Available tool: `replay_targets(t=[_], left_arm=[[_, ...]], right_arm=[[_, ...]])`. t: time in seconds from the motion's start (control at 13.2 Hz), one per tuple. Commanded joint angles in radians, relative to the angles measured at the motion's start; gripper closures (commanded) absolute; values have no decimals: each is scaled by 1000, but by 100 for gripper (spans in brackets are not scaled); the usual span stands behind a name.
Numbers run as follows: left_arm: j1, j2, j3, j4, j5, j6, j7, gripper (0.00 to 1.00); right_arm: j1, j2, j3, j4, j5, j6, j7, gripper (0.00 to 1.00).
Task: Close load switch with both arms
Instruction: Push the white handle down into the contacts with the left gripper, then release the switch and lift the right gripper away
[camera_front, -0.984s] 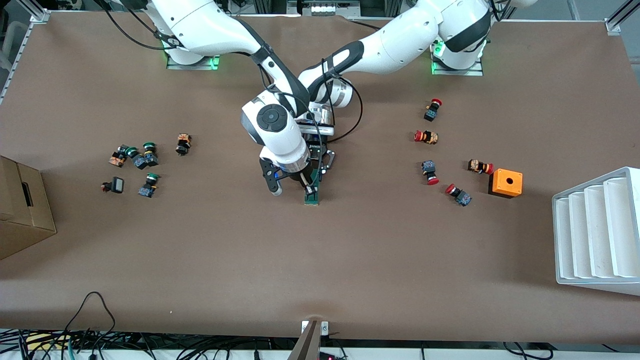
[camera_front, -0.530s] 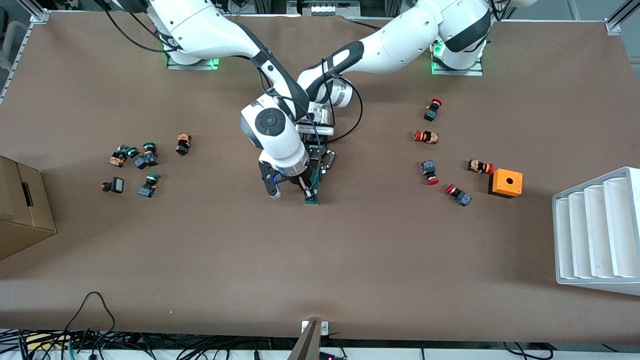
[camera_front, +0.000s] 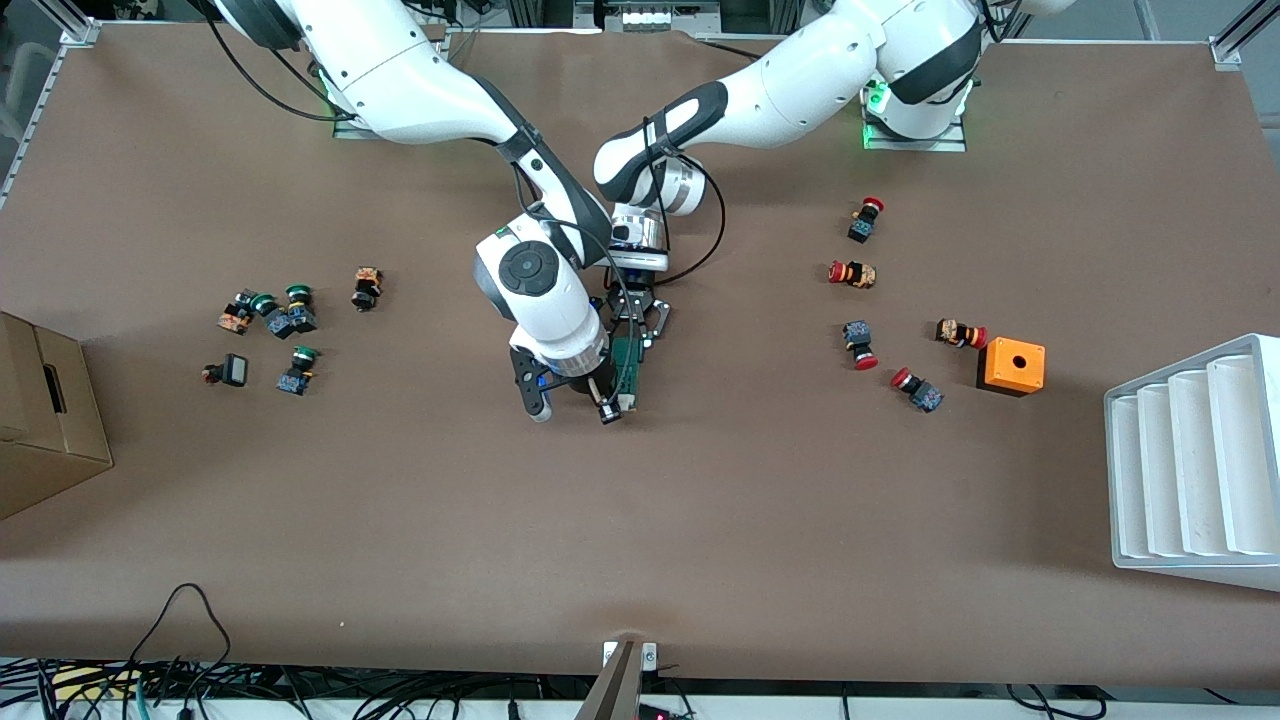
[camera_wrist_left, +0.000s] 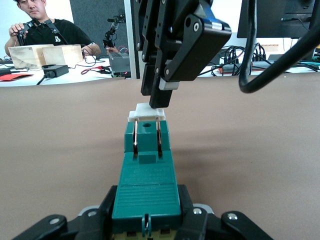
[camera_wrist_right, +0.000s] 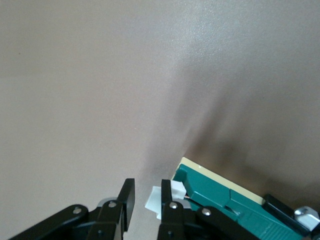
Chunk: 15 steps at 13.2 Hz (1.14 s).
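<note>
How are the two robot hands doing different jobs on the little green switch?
The left gripper is clamped around the load switch body; the right gripper is at its white tab end. The left gripper's fingers squeeze the green block; the right gripper's fingers are nearly shut with a small gap. Both are black and meet mid-table.

arms (camera_front: 800, 70): glossy white | black bands | black cables | black grippers

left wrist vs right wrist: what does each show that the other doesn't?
Left wrist only: the left gripper shut on the load switch, the two metal clips on its top, and the room with a seated person.

Right wrist only: the switch's pale base edge on the table, and the right gripper's fingers slightly apart.

Both: the right gripper at the white tab, and the green body.
</note>
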<state>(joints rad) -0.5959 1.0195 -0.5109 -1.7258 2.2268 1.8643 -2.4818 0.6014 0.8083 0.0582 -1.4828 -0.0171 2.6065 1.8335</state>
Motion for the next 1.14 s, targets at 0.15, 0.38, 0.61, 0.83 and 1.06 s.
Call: replay_targets(t=[0.15,0.38,0.61,0.83,1.06], left_arm=[[-4,45,25,34,42,49,-14,51],[-4,45,25,34,42,49,-17,50],[-4,45,25,32,42,49,-17,51],[-4,45,25,32,42,49,-17,50],[-4,45,26,32,42,49,-17,46]], right_arm=[[3,37,2,27,-17,7,-2,72],[5,45,3,27,-17,10,-2,72],[-6,20,3,33,-14,-26,-7,60],[-66,-46,24,93,9,-213,-112,18],[-135,-158,31,82,80,-351,-325,1]])
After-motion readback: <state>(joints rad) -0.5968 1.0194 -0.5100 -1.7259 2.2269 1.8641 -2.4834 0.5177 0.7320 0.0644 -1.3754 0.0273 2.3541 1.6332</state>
